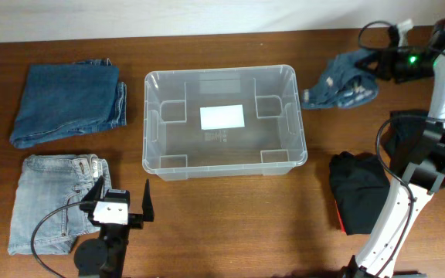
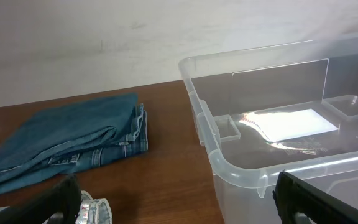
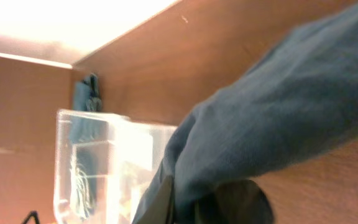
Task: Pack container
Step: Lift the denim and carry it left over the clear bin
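Your right hand (image 1: 371, 66) is pressed together on the crumpled blue denim garment (image 1: 338, 83), at 2 o'clock from the clear rectangular plastic container (image 1: 222, 147), probably to carry it in. The container sits mid-tabletop, with no clothes inside yet. Your left hand (image 1: 122, 199), at 7 o'clock, is spread, holding nothing.

Nothing legible is showing. The white label (image 1: 222, 116) on the container (image 1: 222, 71) floor is appearing blank. Faint print (image 1: 216, 137) just below it is blurring beyond reading.
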You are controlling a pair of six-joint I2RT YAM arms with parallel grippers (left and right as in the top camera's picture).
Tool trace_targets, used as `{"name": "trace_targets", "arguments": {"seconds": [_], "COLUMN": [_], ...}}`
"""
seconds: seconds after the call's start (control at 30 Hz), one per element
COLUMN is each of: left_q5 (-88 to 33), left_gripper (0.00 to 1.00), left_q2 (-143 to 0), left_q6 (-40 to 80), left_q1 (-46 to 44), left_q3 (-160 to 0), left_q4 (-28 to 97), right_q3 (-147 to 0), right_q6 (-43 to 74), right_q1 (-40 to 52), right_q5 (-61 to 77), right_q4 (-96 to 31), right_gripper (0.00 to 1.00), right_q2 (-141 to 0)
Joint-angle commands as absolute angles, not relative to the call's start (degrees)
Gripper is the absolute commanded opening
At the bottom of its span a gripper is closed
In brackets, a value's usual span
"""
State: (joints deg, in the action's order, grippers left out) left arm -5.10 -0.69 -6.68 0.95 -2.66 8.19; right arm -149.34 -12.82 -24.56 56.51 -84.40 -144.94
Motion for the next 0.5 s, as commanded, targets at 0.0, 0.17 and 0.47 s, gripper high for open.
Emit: {"name": "trace_targets", "arguments": {"seconds": [0.0,0.17,0.47], "left_q5": [-4.71,-4.71,-4.71], "left_gripper": [0.99,0.99,0.99], "left_q2": [-0.34,-0.34,-0.34], "left_q6": [-7.62,-7.62,-7.62], "left_q1": [1.23,1.23,1.23], "left_q3": [-2.28,-2.28,-2.28], "left_q4": [8.14,8.14,8.14], "right_q3": [-158.52,-172.11,-179.96], "right_q6": [-12.97,-11.11,-0.89], "right_q1": [-24.43,-23.35,-15.66], "right_q5": [59.81,60.18,66.83], "right_q4": [-88.99,-97.34,-97.32], "right_gripper": [0.04,0.04,0.04], "right_q2": [-144.57,-144.53,-136.97]}}
